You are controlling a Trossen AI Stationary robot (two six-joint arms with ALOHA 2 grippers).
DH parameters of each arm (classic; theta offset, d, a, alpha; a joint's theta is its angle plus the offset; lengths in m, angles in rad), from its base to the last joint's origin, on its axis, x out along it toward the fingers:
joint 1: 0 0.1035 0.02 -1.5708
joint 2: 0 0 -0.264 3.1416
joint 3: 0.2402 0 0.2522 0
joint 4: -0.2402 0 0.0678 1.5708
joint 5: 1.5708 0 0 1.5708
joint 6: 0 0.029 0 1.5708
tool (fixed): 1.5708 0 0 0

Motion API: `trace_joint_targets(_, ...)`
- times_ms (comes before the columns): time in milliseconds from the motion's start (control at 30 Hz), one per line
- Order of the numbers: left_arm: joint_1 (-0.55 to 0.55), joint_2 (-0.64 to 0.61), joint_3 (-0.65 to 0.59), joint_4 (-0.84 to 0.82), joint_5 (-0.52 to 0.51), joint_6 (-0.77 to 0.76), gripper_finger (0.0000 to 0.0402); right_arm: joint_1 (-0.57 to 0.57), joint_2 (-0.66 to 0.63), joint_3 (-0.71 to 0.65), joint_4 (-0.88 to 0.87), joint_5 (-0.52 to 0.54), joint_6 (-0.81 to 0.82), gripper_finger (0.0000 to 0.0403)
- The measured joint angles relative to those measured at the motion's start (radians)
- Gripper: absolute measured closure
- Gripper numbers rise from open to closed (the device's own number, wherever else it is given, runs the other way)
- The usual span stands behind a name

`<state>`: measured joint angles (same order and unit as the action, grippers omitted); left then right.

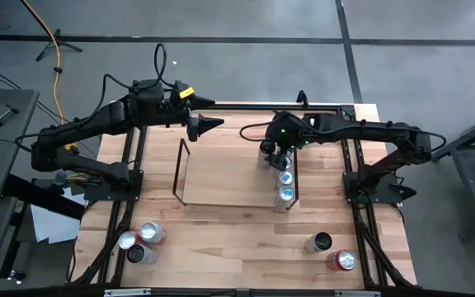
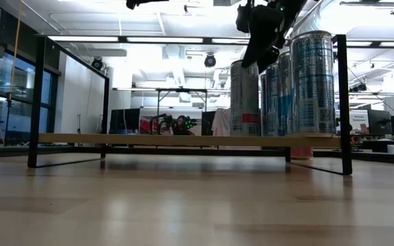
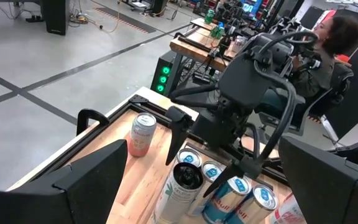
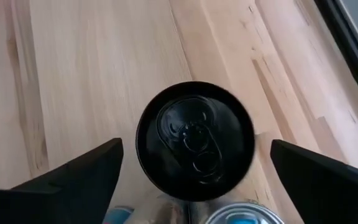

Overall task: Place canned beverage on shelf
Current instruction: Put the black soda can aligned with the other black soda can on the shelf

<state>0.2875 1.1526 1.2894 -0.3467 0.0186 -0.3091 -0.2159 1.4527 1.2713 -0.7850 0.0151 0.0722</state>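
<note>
Black-topped can upright on shelf

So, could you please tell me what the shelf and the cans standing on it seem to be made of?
The shelf looks like a pale, matte wood board, with visible grain, carried on thin black frames that are probably metal wire. The cans appear to be metal, likely aluminium: glossy printed sides and shiny silvery tops, though the can under the right end effector has a black lid with a pull tab.
</note>
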Motion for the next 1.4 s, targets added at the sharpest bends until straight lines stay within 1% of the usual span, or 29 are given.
trace_joint_targets(333, 0.009, -0.035, 0.046, -0.003, 0.006, 0.033, 0.0025, -0.026, -0.116, 0.002, -0.033, -0.009, -0.009, 0.0006)
trace_joint_targets(467, 0.011, -0.069, 0.051, -0.006, 0.055, 0.034, 0.0025, -0.027, -0.188, 0.002, -0.07, -0.01, -0.009, 0.0006)
trace_joint_targets(567, 0.015, -0.106, 0.051, -0.041, 0.077, 0.05, 0.0025, -0.026, -0.248, 0.003, -0.083, -0.011, -0.009, 0.0006)
trace_joint_targets(767, 0.009, -0.191, 0.051, -0.146, 0.077, 0.026, 0.0025, -0.026, -0.36, 0.003, -0.065, -0.012, 0.004, 0.0006)
trace_joint_targets(867, -0.011, -0.218, 0.051, -0.163, 0.076, 0.03, 0.0025, -0.026, -0.395, 0.003, -0.052, -0.012, 0.054, 0.0006)
trace_joint_targets(933, -0.032, -0.227, 0.05, -0.161, 0.066, 0.032, 0.0025, -0.026, -0.406, 0.003, -0.039, -0.012, 0.059, 0.0006)
trace_joint_targets(1000, -0.063, -0.235, 0.027, -0.117, 0.046, 0.031, 0.0025, -0.026, -0.409, 0.003, -0.032, -0.012, 0.059, 0.0006)
trace_joint_targets(1067, -0.099, -0.246, -0.041, -0.035, 0.02, 0.02, 0.0025, -0.026, -0.405, 0.003, -0.021, -0.012, 0.059, 0.0006)
trace_joint_targets(1167, -0.152, -0.262, -0.196, 0.16, -0.039, -0.022, 0.0025, -0.026, -0.39, 0.003, -0.016, -0.026, 0.041, 0.0006)
trace_joint_targets(1233, -0.176, -0.267, -0.298, 0.294, -0.075, -0.069, 0.0025, -0.026, -0.384, 0.003, -0.014, -0.055, 0.03, 0.0006)
trace_joint_targets(1300, -0.187, -0.269, -0.374, 0.408, -0.084, -0.114, 0.0025, -0.026, -0.378, 0.003, -0.007, -0.087, 0.027, 0.0006)
trace_joint_targets(1333, -0.186, -0.269, -0.395, 0.443, -0.084, -0.127, 0.0025, -0.026, -0.377, 0.003, -0.002, -0.107, 0.034, 0.0006)
trace_joint_targets(1400, -0.183, -0.27, -0.41, 0.461, -0.085, -0.125, 0.0025, -0.026, -0.375, 0.003, 0.034, -0.138, 0.059, 0.0006)
